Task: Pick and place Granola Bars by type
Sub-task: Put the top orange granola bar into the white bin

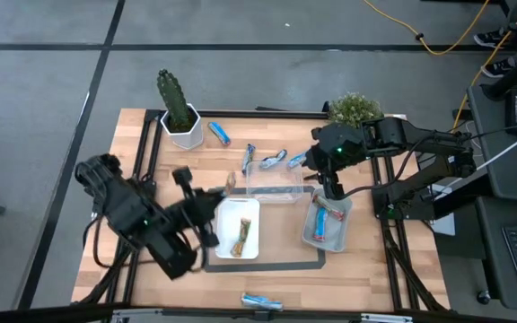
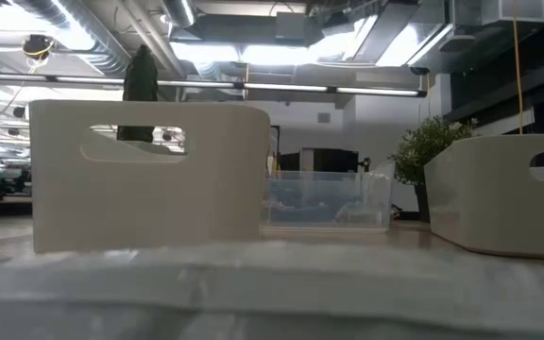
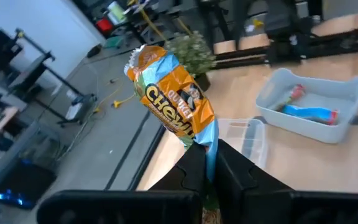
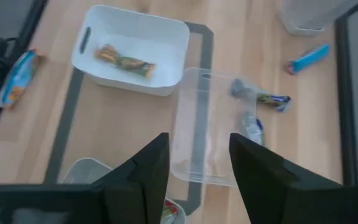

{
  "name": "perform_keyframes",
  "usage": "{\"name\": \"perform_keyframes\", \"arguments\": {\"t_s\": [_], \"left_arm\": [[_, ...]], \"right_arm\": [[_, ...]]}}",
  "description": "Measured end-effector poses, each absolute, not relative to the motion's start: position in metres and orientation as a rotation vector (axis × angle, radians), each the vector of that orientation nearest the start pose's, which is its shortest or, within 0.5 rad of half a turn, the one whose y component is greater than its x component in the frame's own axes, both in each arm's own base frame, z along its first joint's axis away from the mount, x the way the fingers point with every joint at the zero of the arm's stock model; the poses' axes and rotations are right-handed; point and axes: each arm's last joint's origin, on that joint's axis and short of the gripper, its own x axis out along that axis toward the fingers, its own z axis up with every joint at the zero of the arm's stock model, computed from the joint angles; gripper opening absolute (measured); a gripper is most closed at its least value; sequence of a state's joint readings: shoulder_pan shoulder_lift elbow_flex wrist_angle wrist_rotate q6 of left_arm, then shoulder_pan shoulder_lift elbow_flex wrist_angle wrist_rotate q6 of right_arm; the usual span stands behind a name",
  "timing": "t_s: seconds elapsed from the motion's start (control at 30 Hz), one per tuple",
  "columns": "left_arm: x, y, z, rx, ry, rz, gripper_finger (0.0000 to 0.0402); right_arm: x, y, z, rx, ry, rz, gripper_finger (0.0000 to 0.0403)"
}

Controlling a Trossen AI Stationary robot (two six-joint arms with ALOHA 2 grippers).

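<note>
Bars [image 1: 270, 161] are lying loose on the wooden table [image 1: 133, 224] at twelve o'clock of the clear bin [image 1: 273, 182]. Left gripper [image 3: 209, 163] is pinching an orange bar [image 3: 174, 98] at twelve o'clock of the white tray [image 1: 238, 226]; right gripper [image 4: 199, 163] is hanging spread over the clear bin.

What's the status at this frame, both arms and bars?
Left tool shut on orange granola bar, lifted beside white bin. Right tool open, empty, above clear bin. Loose bars remain on table; nothing blocking.

I'm holding the left arm high over the bench's near left part, its claw [image 3: 209, 163] pinching a bar [image 3: 174, 99] upright. I'm reaching the right arm in from the right, its claw [image 4: 194, 163] pointing down with fingers [image 4: 146, 167] parted.
</note>
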State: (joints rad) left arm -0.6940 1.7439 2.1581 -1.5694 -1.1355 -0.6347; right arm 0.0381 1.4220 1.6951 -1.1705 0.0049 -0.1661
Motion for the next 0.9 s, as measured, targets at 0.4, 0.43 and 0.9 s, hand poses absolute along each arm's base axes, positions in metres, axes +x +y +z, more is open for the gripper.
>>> {"name": "perform_keyframes", "arguments": {"t_s": [0.4, 0.43, 0.9], "left_arm": [[0.266, -0.101, 0.448, 0.140, 0.725, 0.618, 0.0009], [0.272, -0.095, 0.441, 0.125, 0.779, 0.607, 0.0009], [0.332, -0.102, 0.291, -0.244, 0.891, 0.486, 0.0009]], "right_arm": [[0.261, 0.010, 0.413, -0.224, 0.890, 0.127, 0.0169], [0.261, 0.010, 0.413, -0.224, 0.890, 0.127, 0.0169], [0.261, 0.010, 0.413, -0.247, 0.890, 0.138, 0.0169]]}}
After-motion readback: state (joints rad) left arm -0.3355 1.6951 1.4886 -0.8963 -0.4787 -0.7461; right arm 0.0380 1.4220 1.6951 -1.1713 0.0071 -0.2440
